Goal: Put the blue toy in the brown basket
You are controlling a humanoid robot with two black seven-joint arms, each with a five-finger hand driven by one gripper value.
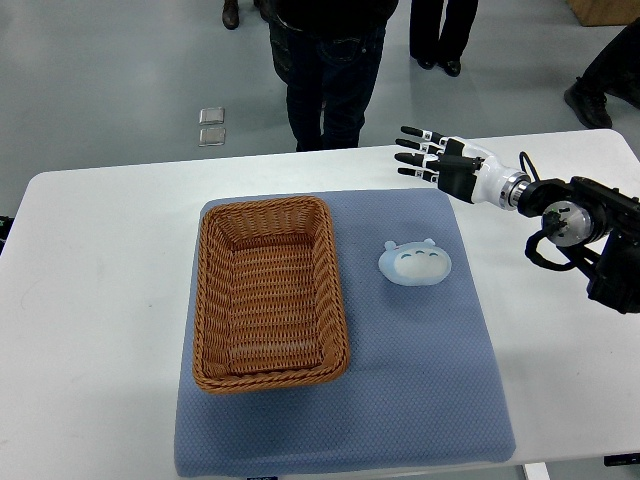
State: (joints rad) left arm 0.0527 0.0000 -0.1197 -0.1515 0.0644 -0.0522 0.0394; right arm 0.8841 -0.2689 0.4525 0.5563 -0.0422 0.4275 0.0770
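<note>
The right hand point(428, 157), fingers spread and empty, is hovering beyond the toy point(415, 263), which is lying right of the basket point(268, 292).

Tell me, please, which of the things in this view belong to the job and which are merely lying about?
Belong to the job:
blue toy
brown basket
right hand, open, above the table's far side

Just lying about:
blue mat
white table
two small squares on the floor
people standing beyond the table
</note>
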